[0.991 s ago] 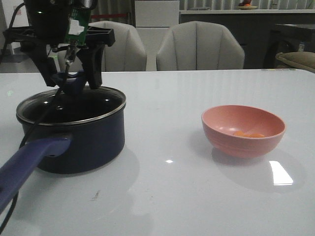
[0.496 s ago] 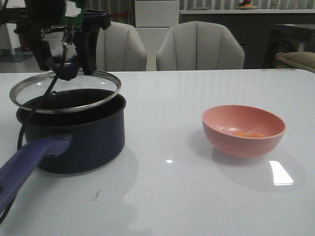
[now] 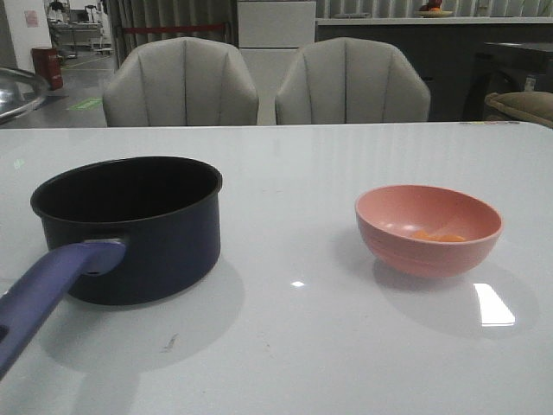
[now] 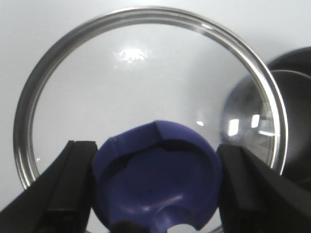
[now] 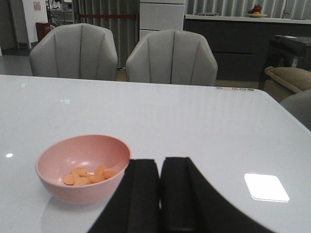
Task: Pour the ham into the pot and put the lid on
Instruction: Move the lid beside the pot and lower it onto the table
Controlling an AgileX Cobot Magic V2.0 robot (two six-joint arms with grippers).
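lid [image 3: 17,91] and pot handle [image 3: 43,298] cut off.

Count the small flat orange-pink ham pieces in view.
5 or so, all clustered at the bottom of the round pink bowl: the ham pieces overlap in the right wrist view, so some may be hidden.

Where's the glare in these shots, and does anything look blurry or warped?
Front view: a bright patch of glare on the table beside the pink bowl. Right wrist view: the same kind of patch; the closed gripper is soft. Left wrist view: the lid glass mirrors lights and warps the pot behind it.
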